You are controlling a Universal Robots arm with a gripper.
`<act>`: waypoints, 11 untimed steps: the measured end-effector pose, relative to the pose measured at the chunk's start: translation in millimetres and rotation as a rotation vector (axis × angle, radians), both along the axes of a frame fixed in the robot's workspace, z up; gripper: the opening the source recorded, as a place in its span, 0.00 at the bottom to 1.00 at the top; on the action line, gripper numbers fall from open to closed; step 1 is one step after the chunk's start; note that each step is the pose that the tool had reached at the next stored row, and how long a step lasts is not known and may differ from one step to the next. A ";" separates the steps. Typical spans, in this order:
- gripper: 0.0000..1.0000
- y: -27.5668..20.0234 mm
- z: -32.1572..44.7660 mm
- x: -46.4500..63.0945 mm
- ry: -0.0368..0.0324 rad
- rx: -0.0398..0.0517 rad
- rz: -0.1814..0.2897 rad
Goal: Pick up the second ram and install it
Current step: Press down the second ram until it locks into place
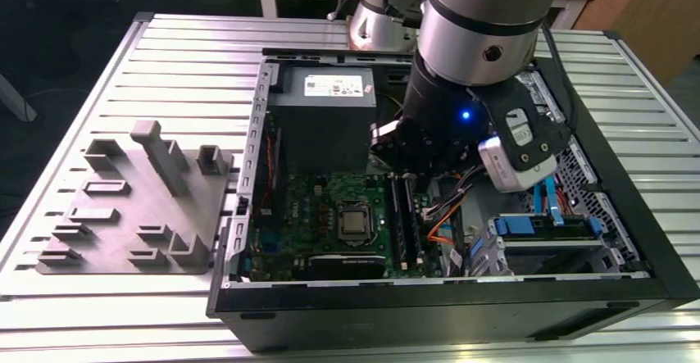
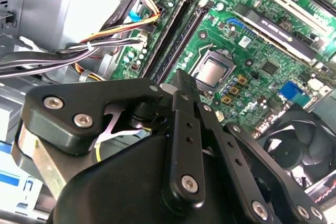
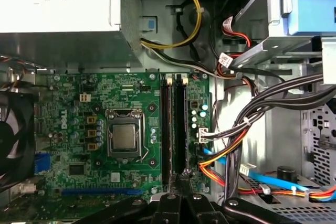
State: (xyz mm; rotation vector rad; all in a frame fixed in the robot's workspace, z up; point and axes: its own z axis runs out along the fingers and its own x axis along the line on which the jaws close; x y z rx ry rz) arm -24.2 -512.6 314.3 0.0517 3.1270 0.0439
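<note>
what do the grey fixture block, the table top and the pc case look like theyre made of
Grey fixture block: looks like matte plastic, uniform grey with no shine, possibly printed.
Table top: likely aluminium, pale silvery slats with parallel grooves and a soft sheen.
PC case: seems to be sheet metal painted black outside, with thin folded edges and bare grey metal inside.

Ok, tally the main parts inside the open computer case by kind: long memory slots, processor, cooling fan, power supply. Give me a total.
Long memory slots: 2
Processor: 1
Cooling fan: 1
Power supply: 1
Total: 5
</note>
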 end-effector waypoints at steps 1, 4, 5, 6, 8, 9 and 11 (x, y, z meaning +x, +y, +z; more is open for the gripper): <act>0.07 -0.3 -0.9 0.0 0.0000 -0.0001 0.000; 0.07 -1.7 -3.5 0.0 0.0000 -0.0001 0.000; 0.07 -2.1 -4.8 0.0 0.0000 0.0000 0.000; 0.07 -2.4 -6.4 0.0 0.0000 0.0001 0.000; 0.07 -3.1 -9.2 0.0 0.0000 0.0000 0.000; 0.07 -3.5 -10.6 0.0 0.0000 0.0000 0.000; 0.07 -4.3 -13.9 0.0 0.0000 0.0000 0.000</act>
